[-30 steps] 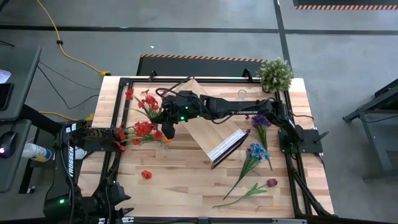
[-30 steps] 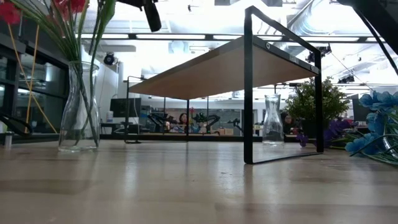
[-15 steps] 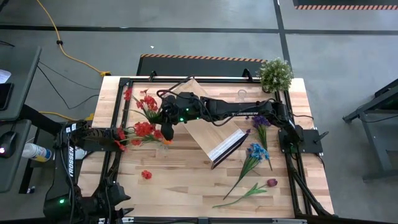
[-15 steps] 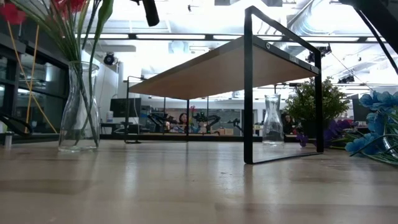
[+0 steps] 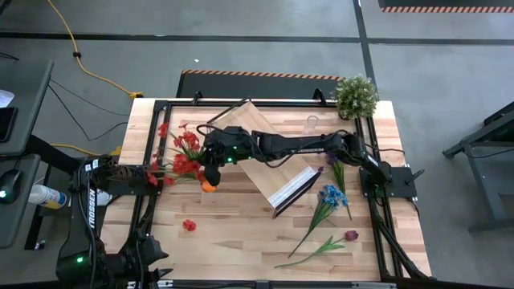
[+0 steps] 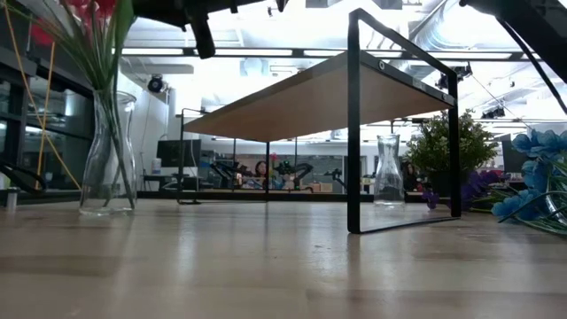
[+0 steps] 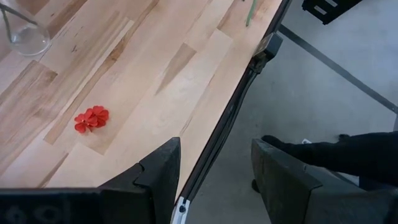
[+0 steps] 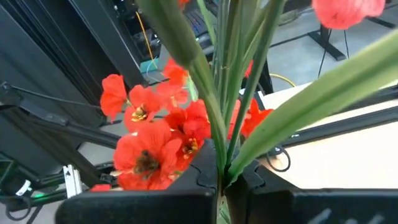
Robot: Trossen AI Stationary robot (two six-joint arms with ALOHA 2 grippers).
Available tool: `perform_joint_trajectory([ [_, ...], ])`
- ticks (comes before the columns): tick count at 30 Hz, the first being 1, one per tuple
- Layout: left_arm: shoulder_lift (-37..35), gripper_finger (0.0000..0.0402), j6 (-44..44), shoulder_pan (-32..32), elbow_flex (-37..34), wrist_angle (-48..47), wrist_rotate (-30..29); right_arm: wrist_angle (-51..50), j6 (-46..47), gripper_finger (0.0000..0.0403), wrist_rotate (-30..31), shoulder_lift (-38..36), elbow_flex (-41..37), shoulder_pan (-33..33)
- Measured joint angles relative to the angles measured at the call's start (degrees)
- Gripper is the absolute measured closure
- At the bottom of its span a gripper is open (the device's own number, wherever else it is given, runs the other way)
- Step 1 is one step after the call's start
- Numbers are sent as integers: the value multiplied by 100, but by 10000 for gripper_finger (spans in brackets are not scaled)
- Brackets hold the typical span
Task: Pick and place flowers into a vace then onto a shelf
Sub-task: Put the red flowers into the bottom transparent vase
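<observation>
A bunch of red flowers (image 5: pixel 183 154) with an orange bloom (image 5: pixel 208 186) stands with its green stems in a clear glass vase (image 6: pixel 108 155) at the table's left. My right gripper (image 5: pixel 210 163) reaches across from the right and is shut on those stems. The shelf (image 5: pixel 269 164), a light-wood board on a black frame, stands mid-table; its underside (image 6: pixel 310 97) shows in the low view. My left gripper (image 7: pixel 216 155) waits open over the table's left edge, with nothing between its fingers. My right gripper pinches the bunch's green stems (image 8: pixel 219 163) between its two fingers, below the blooms. The fingers come nearly level from the table's right and lie across the stems. The stems stand upright, their lower ends inside the vase, which rests on the table.
Blue (image 5: pixel 331 197), purple (image 5: pixel 337 156) and dark red (image 5: pixel 351 235) flowers lie on the table's right. A loose red bloom (image 5: pixel 189 225) lies near the front left. A second glass vase (image 6: pixel 388 173) and a bushy potted plant (image 5: pixel 356 95) stand at the far right.
My right gripper has gone toward the table's left edge and a little down, still shut on the stems. The blooms have swung left with it, and the vase has shifted slightly the same way on the table.
</observation>
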Motion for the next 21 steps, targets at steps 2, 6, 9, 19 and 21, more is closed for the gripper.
perform_joint_trajectory([
  [2, 0, 172, 0, 0, -2, -2, 0, -48, -10, 403, 7, 0, 0, -4],
  [6, 0, 172, 0, -2, -4, -2, 0, -332, -9, 402, 83, 0, 2, -13],
  [9, 0, 172, 0, 0, -4, -4, 0, -464, -10, 402, 123, 2, 2, -13],
  [19, 0, 172, -2, 0, -4, -7, -1, -466, 115, 373, -309, 2, 2, -15],
  [21, 0, 172, -2, -1, -4, -7, -2, -468, 130, 365, -387, 2, 2, -15],
])
